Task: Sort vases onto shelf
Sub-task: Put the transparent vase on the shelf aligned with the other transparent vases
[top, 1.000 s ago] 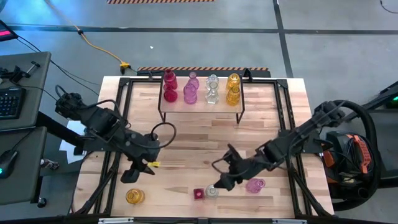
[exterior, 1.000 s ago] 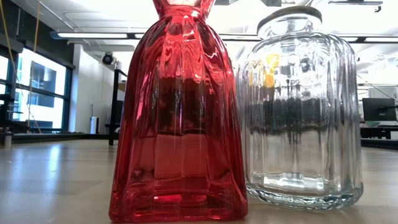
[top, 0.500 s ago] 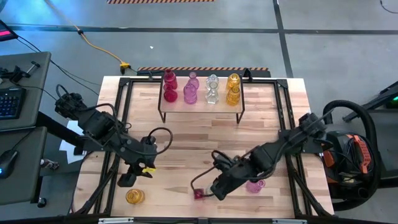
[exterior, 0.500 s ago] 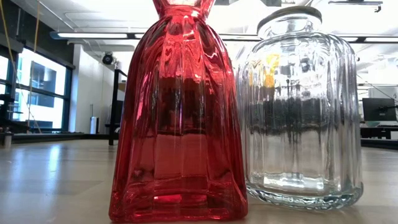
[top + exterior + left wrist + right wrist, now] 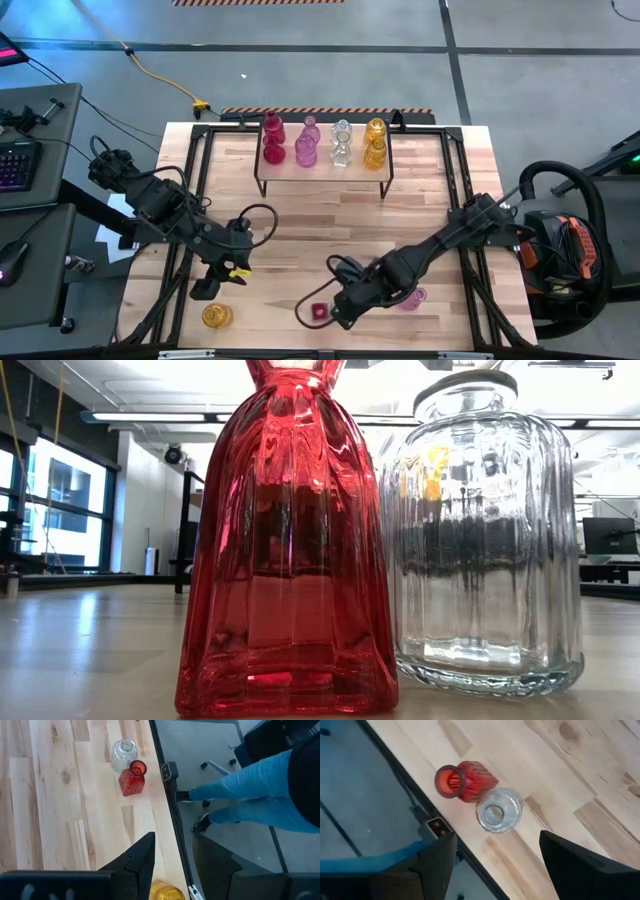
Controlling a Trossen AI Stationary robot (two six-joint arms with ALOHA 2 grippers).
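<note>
Two dark robot arms reach over the big light wooden table (image 5: 440, 190). At the far middle of the table stands the small shelf with a wood top and thin black legs (image 5: 322, 172). It holds four rows of little glass vases (image 5: 323, 143): red, pink, clear and yellow.

The right gripper (image 5: 497, 857) hangs above a small red ribbed glass vase (image 5: 462, 781) and a small clear round glass vase (image 5: 499, 810). These two touch, close to the near edge of the table. Its fingers are part open and hold nothing. A small pink glass vase (image 5: 411, 298) sits just to their right.

I think the clear vase is next. The gripper should come straight down so it does not bump the red one off the edge.

The left gripper (image 5: 172, 857) waits over a small yellow glass vase (image 5: 216, 316) at the near left, part open and holding nothing.
</note>
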